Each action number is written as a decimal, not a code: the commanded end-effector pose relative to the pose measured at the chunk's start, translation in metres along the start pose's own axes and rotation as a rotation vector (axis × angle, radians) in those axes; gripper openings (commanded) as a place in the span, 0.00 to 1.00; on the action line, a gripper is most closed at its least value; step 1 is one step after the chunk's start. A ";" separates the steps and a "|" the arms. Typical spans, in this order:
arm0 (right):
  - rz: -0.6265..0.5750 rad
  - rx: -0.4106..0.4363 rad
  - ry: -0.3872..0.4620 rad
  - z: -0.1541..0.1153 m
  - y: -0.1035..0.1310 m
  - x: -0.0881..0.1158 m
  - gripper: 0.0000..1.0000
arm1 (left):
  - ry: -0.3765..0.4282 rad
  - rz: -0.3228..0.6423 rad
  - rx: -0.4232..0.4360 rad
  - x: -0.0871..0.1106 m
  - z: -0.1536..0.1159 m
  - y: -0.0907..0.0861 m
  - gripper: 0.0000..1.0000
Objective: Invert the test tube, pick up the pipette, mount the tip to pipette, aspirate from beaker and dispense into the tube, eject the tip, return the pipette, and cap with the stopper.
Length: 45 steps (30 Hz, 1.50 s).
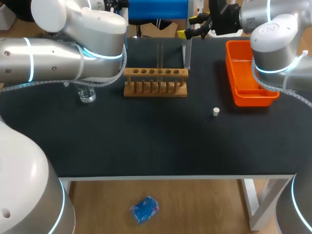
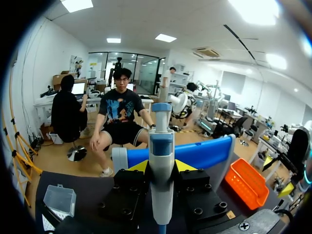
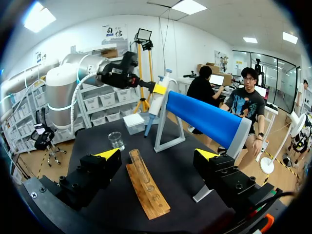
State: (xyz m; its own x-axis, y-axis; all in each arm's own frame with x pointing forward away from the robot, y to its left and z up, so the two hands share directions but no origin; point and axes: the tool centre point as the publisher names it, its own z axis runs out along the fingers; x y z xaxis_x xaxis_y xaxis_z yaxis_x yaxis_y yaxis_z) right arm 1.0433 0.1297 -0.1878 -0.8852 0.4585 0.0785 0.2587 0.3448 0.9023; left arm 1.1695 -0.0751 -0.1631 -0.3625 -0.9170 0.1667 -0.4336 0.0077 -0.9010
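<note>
**Three ways the tip mount could go wrong**

Three weak spots stand out across the worktop point(image 1: 146, 146), taken from the frame's left.

First, the left arm point(image 1: 63, 53) fills the upper left of the head view, and its bulk hangs over the beaker point(image 1: 87, 94) and the left end of the wooden rack point(image 1: 155, 83). Its jaws do not show there. In its own wrist view they are clamped on the pipette point(image 2: 161, 141), one yellow tip on each side of the body. Seen from the right wrist, the pipette's lower end hangs near the clear tip box point(image 3: 133, 123), so mounting the tip looks like the step in hand. Whether a tip is on cannot be told. If the shaft comes down off the line of a tip, it would likely jam or tilt. The light box could then skid or lift away with it.

Second, the test tube point(image 1: 159, 58) stands upright in the rack, in the upper middle. A low swing of the left elbow could clip it or the beaker.

Third, the right arm point(image 1: 273, 48) holds its jaws spread wide and empty at the top, right of centre. The small stopper point(image 1: 216, 112) lies alone right of centre, left of the orange bin point(image 1: 239, 95). A poor pinch could flick it off.
</note>
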 end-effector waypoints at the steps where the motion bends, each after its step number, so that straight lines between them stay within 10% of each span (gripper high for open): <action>1: 0.000 0.003 0.002 -0.001 0.001 -0.001 1.00 | -0.012 -0.002 -0.007 0.001 0.005 -0.002 0.00; 45: 0.000 0.003 0.002 -0.001 0.001 -0.001 1.00 | -0.055 -0.003 -0.066 -0.020 0.033 0.007 0.00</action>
State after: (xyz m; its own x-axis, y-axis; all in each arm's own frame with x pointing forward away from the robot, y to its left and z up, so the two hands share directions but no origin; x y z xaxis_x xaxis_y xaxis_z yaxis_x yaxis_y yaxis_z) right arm 1.0431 0.1300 -0.1876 -0.8850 0.4590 0.0779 0.2587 0.3456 0.9020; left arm 1.1965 -0.0694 -0.1860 -0.3167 -0.9370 0.1472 -0.4822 0.0254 -0.8757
